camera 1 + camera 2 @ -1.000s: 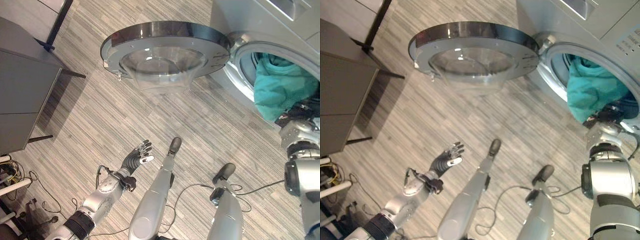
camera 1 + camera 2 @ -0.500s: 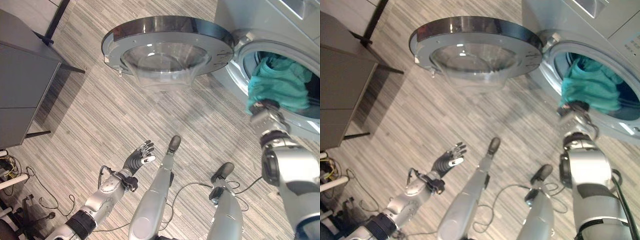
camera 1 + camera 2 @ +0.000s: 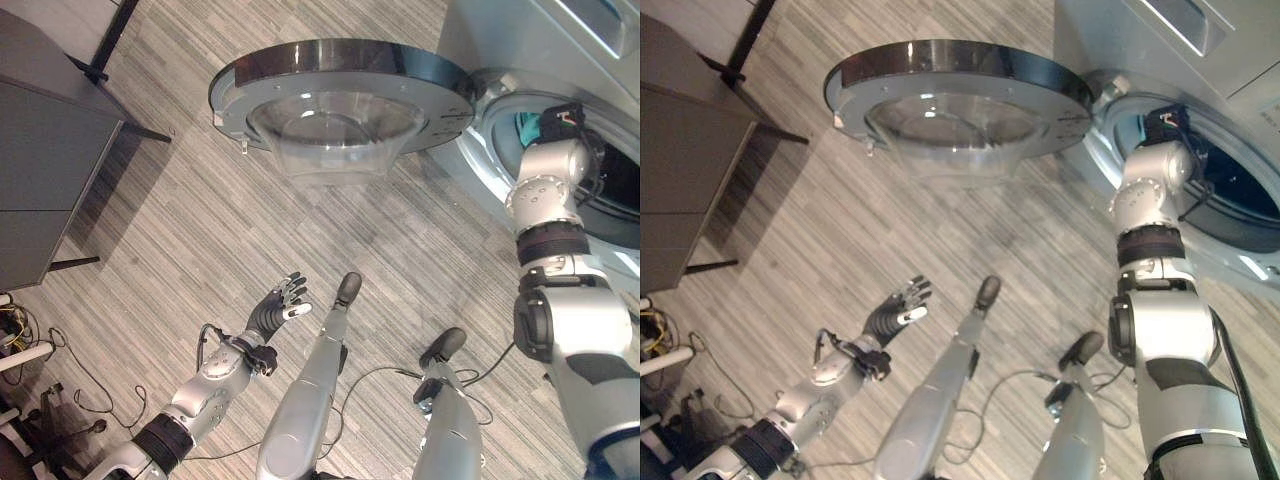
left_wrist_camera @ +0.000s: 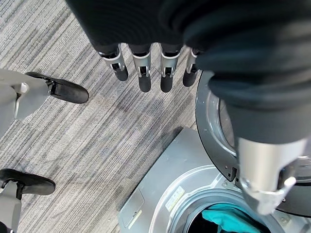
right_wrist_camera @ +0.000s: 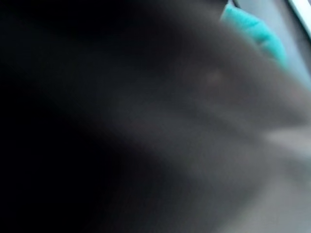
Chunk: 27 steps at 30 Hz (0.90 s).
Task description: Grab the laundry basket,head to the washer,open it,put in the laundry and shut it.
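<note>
**Mia:** What's over on the left side?

**Ben:** A grey cabinet (image 3: 45,150) on the striped floor (image 3: 180,240). A bit to its right, low down, is the left hand (image 3: 278,308). Its fingers are straight and spread, and it holds nothing. It has stayed in about the same spot.

**Mia:** And in the middle?

**Ben:** The washer door (image 3: 340,95), swung wide open. Its round face lies almost flat and its clear bulge (image 3: 335,135) points down and toward us.

**Mia:** What changed on the right?

**Ben:** A second ago a big lump of teal laundry (image 3: 527,128) hung at the mouth of the washer (image 3: 560,40), with the right arm low beside it. Now the arm has reached up into the opening (image 3: 1230,180), and only a small bit of teal peeks out by the wrist. So I think the laundry got pushed deep into the drum.

**Mia:** Is the right hand (image 3: 565,118) squeezing the laundry?

**Ben:** I can't tell. Its fingers are hidden inside, and its own camera sees mostly dark with a teal scrap.

**Mia:** Which way does the laundry point?

**Ben:** It's a soft bunch, mostly hidden, so I can't see a long side.

**Mia:** What's left?

**Ben:** Probably pull the arm out and shut the door.
</note>
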Motion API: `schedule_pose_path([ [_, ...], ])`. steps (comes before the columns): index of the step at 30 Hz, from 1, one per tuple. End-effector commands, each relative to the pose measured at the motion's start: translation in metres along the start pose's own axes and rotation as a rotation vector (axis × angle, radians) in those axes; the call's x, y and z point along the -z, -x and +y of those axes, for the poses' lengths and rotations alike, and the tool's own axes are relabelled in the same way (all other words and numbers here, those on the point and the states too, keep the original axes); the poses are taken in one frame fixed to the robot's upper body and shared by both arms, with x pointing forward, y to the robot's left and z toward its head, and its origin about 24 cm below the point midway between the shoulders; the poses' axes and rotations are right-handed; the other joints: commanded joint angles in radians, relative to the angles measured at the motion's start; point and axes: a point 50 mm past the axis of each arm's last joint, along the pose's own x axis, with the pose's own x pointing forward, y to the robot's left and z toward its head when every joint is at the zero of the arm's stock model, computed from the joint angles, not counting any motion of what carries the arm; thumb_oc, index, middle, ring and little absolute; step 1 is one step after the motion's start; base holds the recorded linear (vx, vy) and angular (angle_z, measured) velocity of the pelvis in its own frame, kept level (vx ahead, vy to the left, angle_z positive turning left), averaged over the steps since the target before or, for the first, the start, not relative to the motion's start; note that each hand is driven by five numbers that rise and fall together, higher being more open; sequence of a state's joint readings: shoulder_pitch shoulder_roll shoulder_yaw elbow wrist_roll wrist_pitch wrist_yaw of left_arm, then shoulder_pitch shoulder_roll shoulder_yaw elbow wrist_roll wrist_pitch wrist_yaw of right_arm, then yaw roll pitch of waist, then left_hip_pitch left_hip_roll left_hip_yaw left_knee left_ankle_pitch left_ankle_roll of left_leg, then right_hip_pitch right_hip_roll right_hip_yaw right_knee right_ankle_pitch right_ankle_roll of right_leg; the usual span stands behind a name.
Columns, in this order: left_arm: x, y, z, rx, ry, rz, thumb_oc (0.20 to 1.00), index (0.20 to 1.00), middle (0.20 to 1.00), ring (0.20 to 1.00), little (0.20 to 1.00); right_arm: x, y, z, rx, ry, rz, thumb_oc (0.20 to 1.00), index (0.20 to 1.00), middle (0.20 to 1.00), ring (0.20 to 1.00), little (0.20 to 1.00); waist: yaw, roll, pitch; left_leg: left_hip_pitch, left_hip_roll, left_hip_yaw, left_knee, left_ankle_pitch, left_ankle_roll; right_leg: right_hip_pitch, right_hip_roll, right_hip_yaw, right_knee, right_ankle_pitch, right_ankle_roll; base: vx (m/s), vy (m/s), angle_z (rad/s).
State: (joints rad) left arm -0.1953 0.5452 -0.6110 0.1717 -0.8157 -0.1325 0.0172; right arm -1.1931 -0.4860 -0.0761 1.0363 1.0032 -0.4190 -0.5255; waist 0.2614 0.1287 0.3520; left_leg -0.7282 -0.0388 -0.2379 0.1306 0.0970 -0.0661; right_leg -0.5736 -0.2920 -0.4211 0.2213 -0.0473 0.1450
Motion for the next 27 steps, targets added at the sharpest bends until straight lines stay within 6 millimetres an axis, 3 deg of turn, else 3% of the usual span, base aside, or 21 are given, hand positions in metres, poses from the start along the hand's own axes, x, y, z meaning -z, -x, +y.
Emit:
schedule_pose_path([
  [1, 0.003, 0.015, 0.005, -0.011, 0.013, -0.026, 1.000, 1.000, 1.000, 1.000, 1.000, -0.057, -0.040, -0.071, 0.135, 0.358, -0.078, 0.529, 0.529, 0.529, 0.529, 0.529, 0.000, -0.016, -0.015, 0.005, -0.069, 0.065, -0.102, -0.027, 0.045, 0.068, 0.109, -0.024, 0.096, -0.229, -0.092, 0.00, 0.000, 0.03],
  [2, 0.003, 0.015, 0.005, -0.008, 0.015, -0.024, 1.000, 1.000, 1.000, 1.000, 1.000, -0.059, -0.042, -0.072, 0.134, 0.364, -0.074, 0.586, 0.586, 0.586, 0.586, 0.586, 0.001, -0.015, -0.017, 0.006, -0.069, 0.065, -0.104, -0.026, 0.044, 0.067, 0.108, -0.024, 0.097, -0.230, -0.092, -0.01, 0.009, 0.07],
  [3, 0.003, 0.018, 0.007, -0.009, 0.008, -0.025, 1.000, 1.000, 1.000, 1.000, 1.000, -0.062, -0.045, -0.097, 0.180, 0.489, -0.018, 1.000, 1.000, 1.000, 1.000, 1.000, 0.003, -0.011, -0.014, 0.005, -0.066, 0.067, -0.107, -0.022, 0.044, 0.062, 0.106, -0.026, 0.103, -0.230, -0.093, -0.01, 0.004, 0.10],
  [5, 0.001, 0.022, 0.010, -0.014, 0.021, -0.038, 1.000, 1.000, 1.000, 1.000, 1.000, -0.062, -0.044, -0.147, 0.301, 0.559, 0.114, 1.000, 1.000, 1.000, 1.000, 1.000, -0.007, -0.001, -0.002, 0.003, -0.062, 0.075, -0.116, -0.017, 0.049, 0.049, 0.106, -0.025, 0.109, -0.231, -0.096, -0.01, 0.008, 0.04],
  [6, 0.002, 0.023, 0.011, -0.013, 0.021, -0.035, 1.000, 1.000, 1.000, 1.000, 1.000, -0.062, -0.043, -0.149, 0.301, 0.557, 0.117, 1.000, 1.000, 1.000, 1.000, 1.000, -0.005, -0.002, -0.004, 0.003, -0.062, 0.075, -0.117, -0.016, 0.049, 0.049, 0.106, -0.025, 0.110, -0.231, -0.097, -0.01, 0.013, -0.07],
  [9, 0.004, 0.028, 0.011, -0.012, 0.043, -0.021, 1.000, 1.000, 1.000, 1.000, 1.000, -0.068, -0.037, -0.186, 0.415, 0.538, 0.148, 1.000, 1.000, 1.000, 1.000, 1.000, -0.005, 0.011, -0.004, 0.007, -0.064, 0.075, -0.127, -0.011, 0.053, 0.044, 0.103, -0.021, 0.110, -0.232, -0.096, 0.00, 0.020, -0.07],
  [12, 0.009, 0.034, 0.014, -0.020, 0.070, -0.013, 1.000, 1.000, 1.000, 1.000, 1.000, -0.056, -0.029, -0.205, 0.420, 0.493, 0.164, 1.000, 1.000, 1.000, 1.000, 1.000, -0.010, 0.029, -0.005, 0.022, -0.064, 0.080, -0.151, 0.000, 0.053, 0.037, 0.098, -0.010, 0.117, -0.234, -0.095, -0.01, 0.061, 0.01],
  [14, 0.009, 0.035, 0.014, -0.024, 0.075, -0.013, 1.000, 1.000, 1.000, 1.000, 1.000, -0.052, -0.027, -0.207, 0.415, 0.498, 0.170, 1.000, 1.000, 1.000, 1.000, 1.000, -0.008, 0.030, -0.006, 0.027, -0.063, 0.083, -0.158, 0.002, 0.053, 0.035, 0.097, -0.006, 0.119, -0.235, -0.095, -0.01, 0.040, 0.00],
  [18, 0.012, 0.036, 0.014, -0.027, 0.078, -0.012, 1.000, 1.000, 1.000, 1.000, 1.000, -0.026, -0.020, -0.205, 0.353, 0.560, 0.225, 1.000, 1.000, 1.000, 1.000, 1.000, -0.011, 0.036, -0.001, 0.037, -0.060, 0.093, -0.163, 0.004, 0.057, 0.027, 0.094, 0.007, 0.125, -0.228, -0.095, -0.03, 0.056, -0.06],
  [21, 0.012, 0.033, 0.011, -0.016, 0.063, -0.011, 1.000, 1.000, 1.000, 1.000, 1.000, 0.015, -0.004, -0.198, 0.249, 0.642, 0.323, 1.000, 1.000, 1.000, 1.000, 1.000, -0.015, 0.034, 0.003, 0.041, -0.058, 0.106, -0.153, 0.000, 0.061, 0.033, 0.094, 0.011, 0.122, -0.217, -0.093, -0.03, 0.038, -0.04],
  [22, 0.013, 0.033, 0.011, -0.018, 0.064, -0.011, 1.000, 1.000, 1.000, 1.000, 1.000, 0.016, -0.004, -0.198, 0.247, 0.644, 0.324, 1.000, 1.000, 1.000, 1.000, 1.000, -0.016, 0.033, 0.003, 0.042, -0.058, 0.107, -0.152, -0.001, 0.061, 0.034, 0.094, 0.012, 0.121, -0.216, -0.093, -0.03, 0.021, -0.08],
  [23, 0.014, 0.031, 0.010, -0.016, 0.060, -0.007, 1.000, 1.000, 1.000, 1.000, 1.000, 0.046, 0.012, -0.198, 0.175, 0.707, 0.403, 1.000, 1.000, 1.000, 1.000, 1.000, -0.020, 0.028, 0.005, 0.046, -0.053, 0.114, -0.139, -0.007, 0.065, 0.039, 0.095, 0.013, 0.122, -0.209, -0.093, -0.03, 0.017, -0.06],
  [24, 0.016, 0.030, 0.009, -0.020, 0.059, -0.002, 1.000, 1.000, 1.000, 1.000, 1.000, 0.060, 0.021, -0.198, 0.140, 0.735, 0.443, 1.000, 1.000, 1.000, 1.000, 1.000, -0.022, 0.023, 0.006, 0.048, -0.052, 0.118, -0.130, -0.011, 0.066, 0.044, 0.095, 0.015, 0.118, -0.205, -0.093, -0.03, 0.017, -0.06],
  [25, 0.016, 0.030, 0.010, -0.022, 0.059, -0.001, 1.000, 1.000, 1.000, 1.000, 1.000, 0.061, 0.022, -0.198, 0.139, 0.737, 0.445, 1.000, 1.000, 1.000, 1.000, 1.000, -0.023, 0.022, 0.006, 0.048, -0.052, 0.118, -0.128, -0.012, 0.067, 0.045, 0.096, 0.015, 0.117, -0.205, -0.093, -0.04, 0.011, -0.06],
  [27, 0.021, 0.028, 0.011, -0.042, 0.028, 0.013, 1.000, 1.000, 1.000, 1.000, 1.000, 0.106, 0.058, -0.196, -0.024, 0.872, 0.549, 1.000, 1.000, 1.000, 1.000, 1.000, -0.031, 0.002, 0.005, 0.052, -0.044, 0.133, -0.103, -0.025, 0.072, 0.071, 0.101, 0.024, 0.083, -0.176, -0.086, -0.05, 0.019, -0.12],
])
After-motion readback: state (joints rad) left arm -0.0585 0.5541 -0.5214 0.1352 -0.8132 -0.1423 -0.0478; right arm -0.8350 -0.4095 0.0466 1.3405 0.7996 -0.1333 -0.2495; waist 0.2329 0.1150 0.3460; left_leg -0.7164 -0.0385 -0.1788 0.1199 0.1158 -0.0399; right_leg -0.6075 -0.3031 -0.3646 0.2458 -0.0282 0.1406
